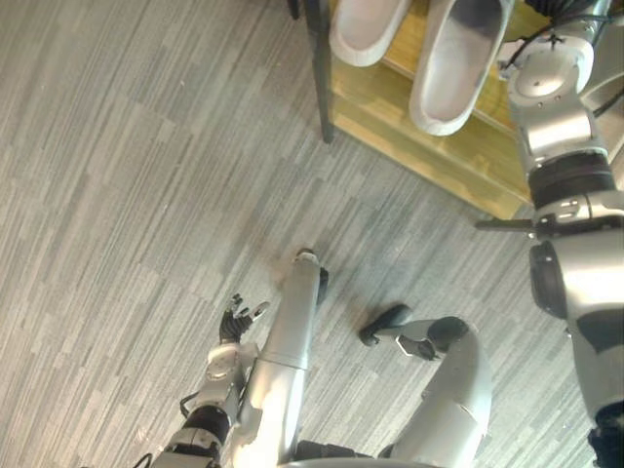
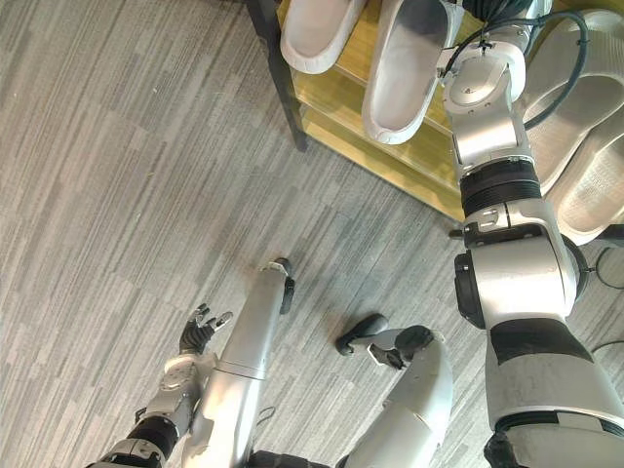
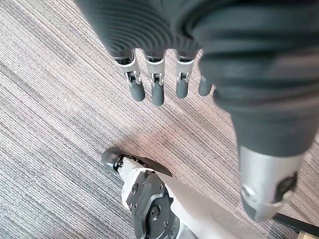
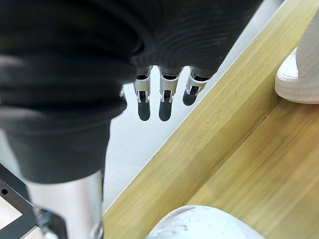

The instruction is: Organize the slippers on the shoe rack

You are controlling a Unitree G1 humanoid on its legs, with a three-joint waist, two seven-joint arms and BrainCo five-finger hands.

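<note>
Two white slippers (image 1: pixel 366 29) (image 1: pixel 458 63) lie side by side on the wooden shelf (image 1: pixel 458 161) of the shoe rack, toes pointing away from me. Two more pale slippers (image 2: pixel 570 107) (image 2: pixel 600 195) lie further right, past my right arm. My right hand (image 4: pixel 168 92) is up at the rack, open, its fingers straight above the shelf's wooden edge (image 4: pixel 224 129). It holds nothing; a white slipper's toe (image 4: pixel 209 224) and another white shoe (image 4: pixel 299 74) lie close by. My left hand (image 1: pixel 239 322) hangs low over the floor, open and empty, fingers (image 3: pixel 156 79) straight.
The rack's black metal post (image 1: pixel 320 78) stands at its left end. Grey striped carpet (image 1: pixel 127 195) spreads across the left and the foreground.
</note>
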